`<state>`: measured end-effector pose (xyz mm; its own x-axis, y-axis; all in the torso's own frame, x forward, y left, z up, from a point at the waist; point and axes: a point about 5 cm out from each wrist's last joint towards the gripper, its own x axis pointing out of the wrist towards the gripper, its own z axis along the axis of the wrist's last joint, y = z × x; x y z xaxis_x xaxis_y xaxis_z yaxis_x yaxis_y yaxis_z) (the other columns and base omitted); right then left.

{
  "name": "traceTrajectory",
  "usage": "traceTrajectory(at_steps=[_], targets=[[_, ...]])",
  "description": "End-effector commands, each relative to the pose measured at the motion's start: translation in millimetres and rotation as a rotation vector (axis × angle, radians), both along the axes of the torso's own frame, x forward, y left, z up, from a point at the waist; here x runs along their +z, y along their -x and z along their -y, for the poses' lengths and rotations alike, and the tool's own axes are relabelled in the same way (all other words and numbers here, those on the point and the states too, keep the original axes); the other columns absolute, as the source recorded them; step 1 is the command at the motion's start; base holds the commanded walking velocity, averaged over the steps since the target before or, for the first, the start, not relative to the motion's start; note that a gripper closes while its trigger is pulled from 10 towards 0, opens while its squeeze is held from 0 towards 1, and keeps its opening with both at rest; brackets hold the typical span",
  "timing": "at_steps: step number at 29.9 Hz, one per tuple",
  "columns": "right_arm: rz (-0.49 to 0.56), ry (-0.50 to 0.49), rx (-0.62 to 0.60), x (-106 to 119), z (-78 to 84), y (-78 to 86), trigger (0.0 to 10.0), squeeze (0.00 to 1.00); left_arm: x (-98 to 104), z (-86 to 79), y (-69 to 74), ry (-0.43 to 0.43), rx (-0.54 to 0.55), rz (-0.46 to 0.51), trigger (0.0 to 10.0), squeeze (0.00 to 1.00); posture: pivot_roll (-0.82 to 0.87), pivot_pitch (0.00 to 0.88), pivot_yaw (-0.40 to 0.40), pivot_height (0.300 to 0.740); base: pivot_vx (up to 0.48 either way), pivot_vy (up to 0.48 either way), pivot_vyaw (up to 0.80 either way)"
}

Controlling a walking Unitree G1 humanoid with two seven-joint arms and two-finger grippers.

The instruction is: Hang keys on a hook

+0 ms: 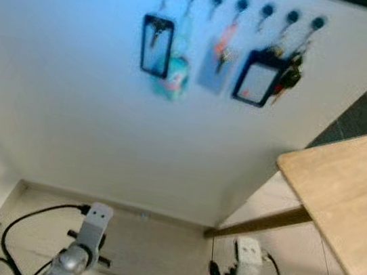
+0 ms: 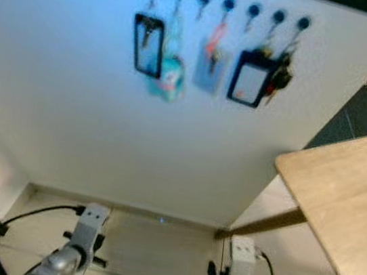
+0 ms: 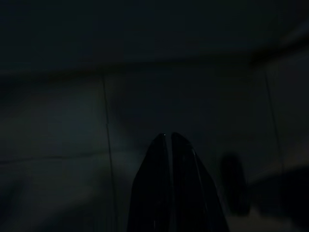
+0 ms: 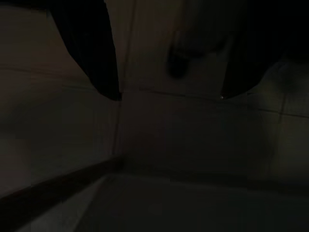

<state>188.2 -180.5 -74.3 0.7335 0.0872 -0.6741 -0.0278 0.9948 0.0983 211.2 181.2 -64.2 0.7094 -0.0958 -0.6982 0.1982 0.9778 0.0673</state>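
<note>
Your left gripper (image 3: 170, 137) hung with jaws closed, your right gripper (image 4: 169, 72) spread open, both low over the tiled floor (image 1: 155, 243), well below the key hooks (image 1: 242, 4).

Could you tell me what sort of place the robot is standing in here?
Probably a home entryway or hallway. A row of round hooks on a white wall carries keys and badge holders; below is a tiled floor, and a wooden tabletop juts in at the right.
</note>
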Motion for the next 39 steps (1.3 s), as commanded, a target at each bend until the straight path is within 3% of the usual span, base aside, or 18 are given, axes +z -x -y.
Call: traceTrajectory(at_steps=[1,39], targets=[[-0.03,-0.022,0.009,-5.0,-6.5,8.3,10.0,0.0,-7.0,-2.4,11.4,0.001,0.017,-0.048,10.0,0.0,0.11,0.03,-0.074,0.74,0.0,0.0,0.0],[-0.02,-0.019,0.014,-2.6,-9.3,1.9,10.0,0.0,-3.3,-2.7,3.4,-0.005,0.023,-0.039,10.0,0.0,0.1,0.027,-0.066,0.74,0.0,0.0,0.0]])
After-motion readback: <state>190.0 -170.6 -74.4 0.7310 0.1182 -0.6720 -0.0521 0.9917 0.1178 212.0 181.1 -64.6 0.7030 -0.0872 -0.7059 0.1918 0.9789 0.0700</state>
